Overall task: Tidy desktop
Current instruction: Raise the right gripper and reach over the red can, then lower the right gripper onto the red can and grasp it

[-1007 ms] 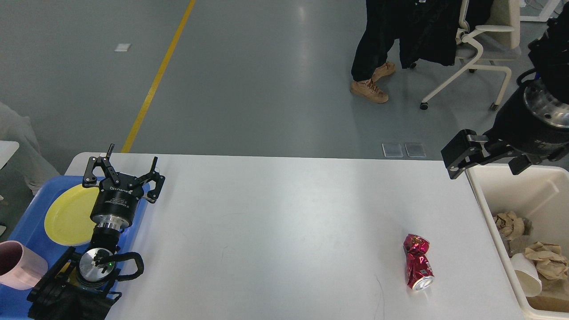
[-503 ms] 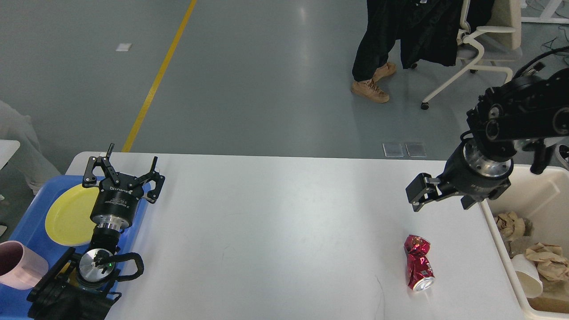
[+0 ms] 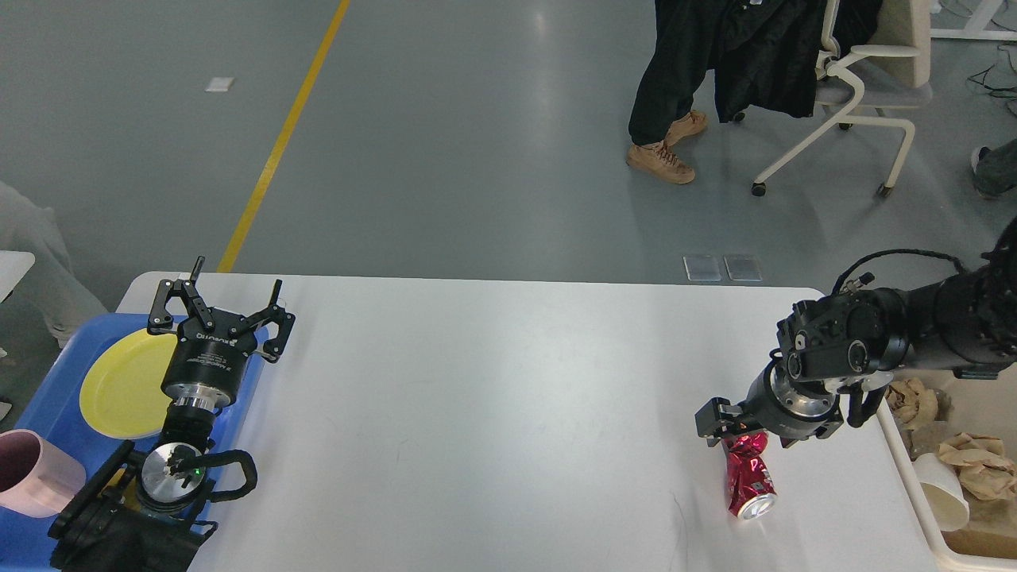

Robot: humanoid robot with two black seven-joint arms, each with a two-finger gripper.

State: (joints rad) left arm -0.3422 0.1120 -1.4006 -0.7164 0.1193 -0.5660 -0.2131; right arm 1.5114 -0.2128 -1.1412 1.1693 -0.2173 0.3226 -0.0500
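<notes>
The white desktop [image 3: 493, 413] fills the lower half of the head view. A crushed red can [image 3: 748, 481] lies on it near the right edge. My right gripper [image 3: 747, 429] is coming down above the can's far end, with one finger [image 3: 713, 419] to its left; it looks open above the can. My left gripper [image 3: 222, 306] is open and empty, pointing level and forward over the table's left edge beside a yellow plate [image 3: 119, 385].
A blue tray [image 3: 56, 373] at the left holds the yellow plate and a pink cup [image 3: 32, 473]. A cream bin [image 3: 924, 508] at the right edge holds crumpled paper [image 3: 977, 461] and a paper cup. A person and a chair stand beyond the table.
My right arm has come straight down toward the far end of the red can. The left arm and the can have not moved.
</notes>
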